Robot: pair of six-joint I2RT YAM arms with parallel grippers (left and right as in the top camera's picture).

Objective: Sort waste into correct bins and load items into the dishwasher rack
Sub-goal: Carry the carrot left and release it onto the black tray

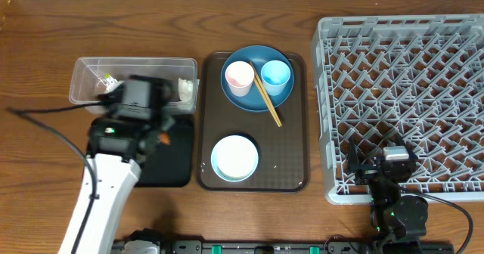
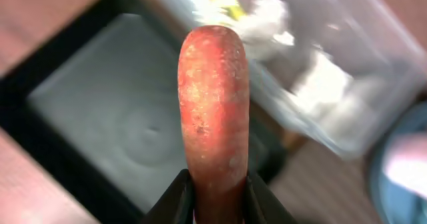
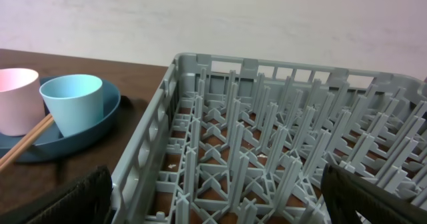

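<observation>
black tray behind: left jaws pinch carrot

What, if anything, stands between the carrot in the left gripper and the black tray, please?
Nothing visible does. The left gripper holds the carrot over the black tray, whose floor looks bare. The tub with paper lies beside it, out of the way.

One orange carrot above the black tray.
Pinched at one end, other end round and free; white paper wads in the clear tub close by.
</observation>
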